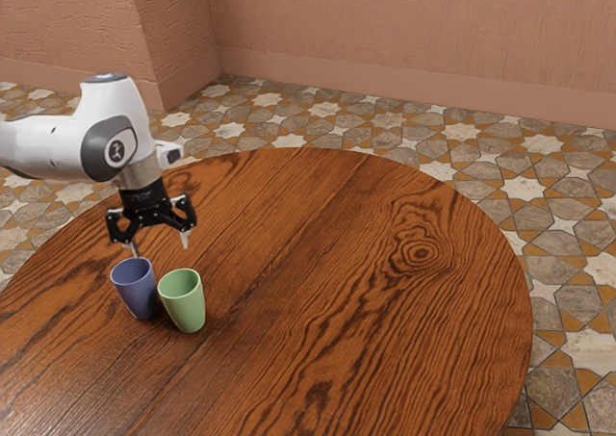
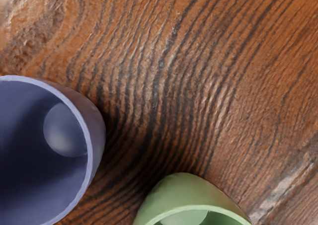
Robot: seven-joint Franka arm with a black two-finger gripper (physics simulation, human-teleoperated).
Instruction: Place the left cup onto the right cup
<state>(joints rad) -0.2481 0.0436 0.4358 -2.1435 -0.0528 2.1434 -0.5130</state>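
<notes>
Nearest the exterior camera stands a pale green, tapered plastic cup (image 1: pixel 182 299), upright with its mouth open upward, on the round table of dark, strongly grained brown wood (image 1: pixel 385 292). Just beside it, on the exterior view's left and a little farther back, stands a violet-blue tapered plastic cup (image 1: pixel 135 287) of the same shape, also upright. Both sit in the part of the table toward its edge on the exterior view's left, well apart from the edge on the exterior view's right. From the side the green cup overlaps the blue cup, so contact cannot be judged there. The wrist view shows the blue cup (image 2: pixel 49 150) and the green cup (image 2: pixel 189 195) from above, with a narrow strip of wood grain (image 2: pixel 198 86) between their rims, so they stand close but apart. The blue cup's round, pale bottom shows inside it. The black two-finger gripper (image 1: pixel 158 246) hangs above the table just behind the cups, its fingers pointing down and spread wide with nothing between them. One fingertip is just above the far rim of the blue cup, and the other is over bare wood behind the green cup. Neither finger touches a cup. The white arm (image 1: pixel 77 138) reaches in from the exterior view's left. Around the table lies a floor of star-patterned tiles (image 1: pixel 481 147), bounded by reddish-brown textured walls (image 1: pixel 385 22).
</notes>
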